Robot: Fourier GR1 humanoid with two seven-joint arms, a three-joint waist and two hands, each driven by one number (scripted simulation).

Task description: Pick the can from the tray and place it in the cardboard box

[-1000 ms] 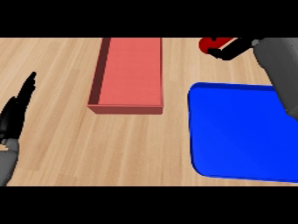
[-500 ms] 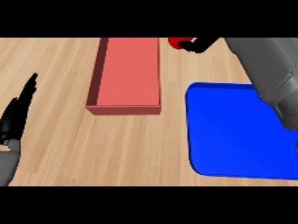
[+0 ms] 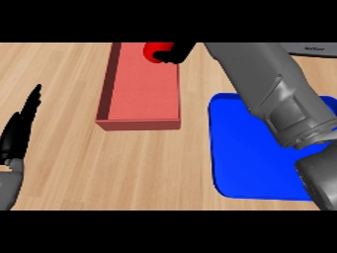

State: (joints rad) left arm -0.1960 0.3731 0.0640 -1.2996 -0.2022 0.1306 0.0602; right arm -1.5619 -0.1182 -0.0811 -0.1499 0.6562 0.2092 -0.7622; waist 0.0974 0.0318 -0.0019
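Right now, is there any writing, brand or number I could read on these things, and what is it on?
Grey object at the counter's far right edge: a small dark mark, too blurred to read.
Red can, cardboard box, blue tray: no text visible.

Right hand (image 3: 177, 53) curled round red can (image 3: 155, 50), held above far end of long red box (image 3: 142, 89). Blue tray (image 3: 247, 148) on wooden counter (image 3: 68, 163), partly hidden by grey forearm. Left hand (image 3: 18, 131) open, resting at left edge.
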